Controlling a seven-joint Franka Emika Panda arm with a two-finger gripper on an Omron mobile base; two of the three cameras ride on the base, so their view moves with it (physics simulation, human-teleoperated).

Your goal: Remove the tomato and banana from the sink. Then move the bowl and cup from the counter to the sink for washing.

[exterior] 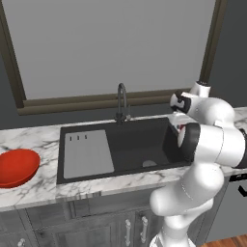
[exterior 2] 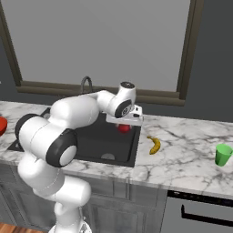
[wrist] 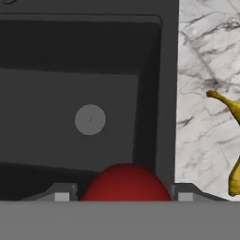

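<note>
We hold the tomato (wrist: pixel 125 183) between the jaws of our gripper (exterior 2: pixel 124 125), which pinch it on 2 sides above the right end of the sink (exterior: pixel 120 144), so it seems lifted clear of the basin on its way to the counter (exterior 2: pixel 182 154). The banana (exterior 2: pixel 155 145) already lies on the marble just beside the sink's right rim, so we judge half of the clearing done. The cup (exterior 2: pixel 223 154) stands well apart to the right; the bowl (exterior: pixel 17 166) waits on the counter left of the sink. The marble is white with grey veins, a dark faucet (exterior: pixel 121 101) rises behind the basin, and a wide window (exterior: pixel 111 48) fills the wall.
</note>
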